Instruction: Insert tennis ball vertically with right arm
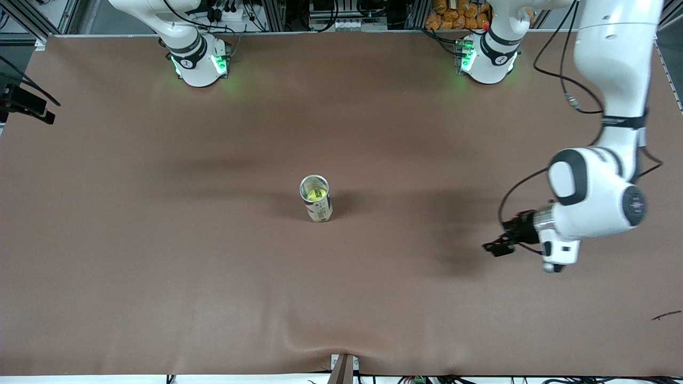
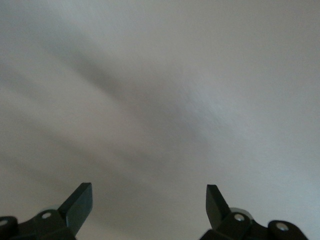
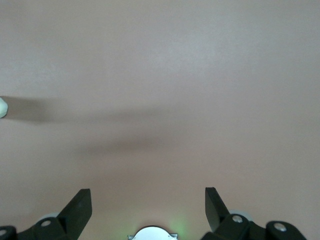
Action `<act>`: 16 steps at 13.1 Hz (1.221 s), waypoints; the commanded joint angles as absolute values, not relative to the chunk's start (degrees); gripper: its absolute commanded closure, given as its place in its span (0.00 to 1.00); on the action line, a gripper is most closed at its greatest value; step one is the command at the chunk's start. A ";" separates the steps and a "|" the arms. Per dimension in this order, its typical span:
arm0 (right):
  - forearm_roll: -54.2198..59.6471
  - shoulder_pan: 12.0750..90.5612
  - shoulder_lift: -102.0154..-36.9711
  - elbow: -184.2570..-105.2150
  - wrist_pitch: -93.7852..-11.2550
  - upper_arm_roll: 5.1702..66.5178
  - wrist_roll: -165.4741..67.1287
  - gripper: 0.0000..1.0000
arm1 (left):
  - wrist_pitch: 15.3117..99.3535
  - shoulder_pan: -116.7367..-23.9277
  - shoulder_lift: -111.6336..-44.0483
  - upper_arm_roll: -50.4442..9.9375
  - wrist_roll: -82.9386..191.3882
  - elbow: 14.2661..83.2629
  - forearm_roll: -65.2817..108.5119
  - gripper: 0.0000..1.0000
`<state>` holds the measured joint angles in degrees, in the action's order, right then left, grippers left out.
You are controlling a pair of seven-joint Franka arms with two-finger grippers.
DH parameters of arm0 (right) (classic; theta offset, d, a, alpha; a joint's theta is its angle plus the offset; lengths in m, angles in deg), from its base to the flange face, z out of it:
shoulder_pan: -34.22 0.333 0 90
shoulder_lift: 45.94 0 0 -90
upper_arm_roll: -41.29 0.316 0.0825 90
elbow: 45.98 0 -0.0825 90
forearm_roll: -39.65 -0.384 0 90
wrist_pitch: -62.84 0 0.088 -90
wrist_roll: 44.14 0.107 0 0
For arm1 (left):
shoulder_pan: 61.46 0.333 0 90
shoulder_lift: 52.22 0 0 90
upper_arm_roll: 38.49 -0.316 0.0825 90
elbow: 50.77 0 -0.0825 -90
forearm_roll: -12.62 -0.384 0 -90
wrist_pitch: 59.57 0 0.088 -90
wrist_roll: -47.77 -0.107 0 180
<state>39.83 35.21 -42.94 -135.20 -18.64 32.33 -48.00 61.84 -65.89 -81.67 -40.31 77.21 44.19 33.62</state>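
Note:
A clear tube can (image 1: pixel 319 210) stands upright in the middle of the table, its mouth open upward. A yellow-green tennis ball (image 1: pixel 315 193) sits inside it near the top. My left gripper (image 1: pixel 493 248) hangs low over the table toward the left arm's end, well apart from the can. In the left wrist view this left gripper (image 2: pixel 149 192) is open with only bare mat between its fingers. My right gripper (image 3: pixel 148 196) pokes in at the left edge of the front view. The right wrist view shows it open and empty, high over the mat near the right arm's base (image 3: pixel 150 234).
The brown mat (image 1: pixel 160 240) covers the whole table and has a ripple (image 1: pixel 320 341) at the edge nearest the front camera. A thin dark scrap (image 1: pixel 667 316) lies near the left arm's end. My right gripper (image 1: pixel 24 104) juts in at the right arm's end.

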 commanded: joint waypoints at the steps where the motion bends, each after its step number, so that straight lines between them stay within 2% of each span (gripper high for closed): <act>1: 40.44 35.54 -43.04 -135.01 -19.08 32.33 -46.95 0.00 | 58.47 -62.60 -77.63 -39.98 71.43 44.32 25.32 0.00; 4: 40.26 36.06 -42.87 -134.31 -18.99 32.59 -47.13 0.00 | 53.49 -60.85 -71.58 -39.55 71.24 44.15 14.23 0.00; 8: 40.70 36.06 -43.30 -133.25 -19.25 32.59 -47.74 0.00 | 36.80 -58.74 -63.75 -34.90 71.42 37.66 9.90 0.00; 11: 40.88 36.50 -43.30 -133.17 -19.87 32.68 -47.57 0.00 | 33.43 -56.45 -55.32 -31.03 71.94 40.54 10.86 0.00; 13: 41.05 36.59 -43.30 -133.17 -19.87 32.59 -47.13 0.00 | 31.32 -56.18 -53.19 -31.19 71.86 40.46 12.35 0.00; 16: 41.05 35.63 -43.22 -133.17 -19.95 32.24 -47.57 0.00 | 30.52 -59.86 -51.17 -36.63 71.86 40.55 14.03 0.00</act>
<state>40.15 35.65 -43.11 -134.00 -20.10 32.62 -48.00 30.84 -57.89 -52.89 -33.52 71.75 38.93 13.02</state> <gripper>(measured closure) 0.000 0.000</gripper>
